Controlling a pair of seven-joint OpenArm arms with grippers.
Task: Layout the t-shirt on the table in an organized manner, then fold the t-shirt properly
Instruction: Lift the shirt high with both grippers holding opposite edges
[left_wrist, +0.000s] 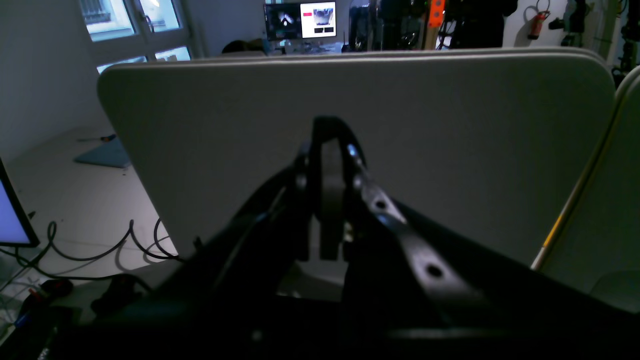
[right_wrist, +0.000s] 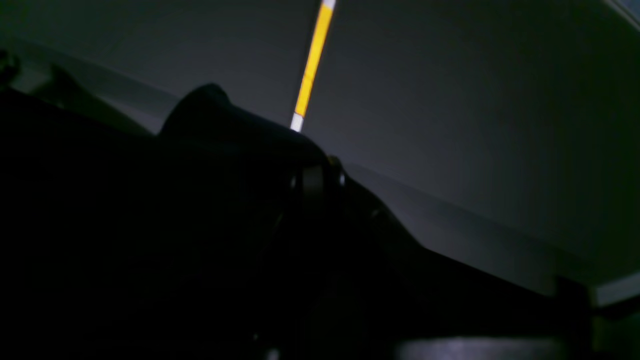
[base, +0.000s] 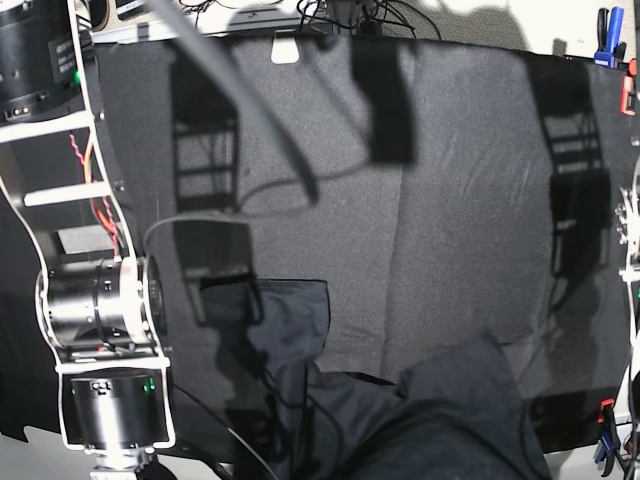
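The t-shirt (base: 450, 415) lies crumpled in a dark navy heap at the near edge of the table (base: 460, 200), with a smoother part (base: 285, 320) spread to its left. Neither gripper shows in the base view; only the right arm's joints (base: 100, 300) stand at the left and a bit of the left arm (base: 632, 240) at the right edge. In the left wrist view my left gripper (left_wrist: 330, 132) is shut, holds nothing, and points at a grey panel (left_wrist: 450, 125). My right gripper (right_wrist: 315, 175) is a dark shape, shut, with nothing seen in it.
Blue (base: 605, 25) and orange (base: 627, 95) clamps sit at the table's far right corner, more clamps (base: 605, 430) at the near right. Arm shadows fall across the black cloth. Cables (left_wrist: 100, 250) and a monitor (left_wrist: 300, 20) lie beyond the grey panel.
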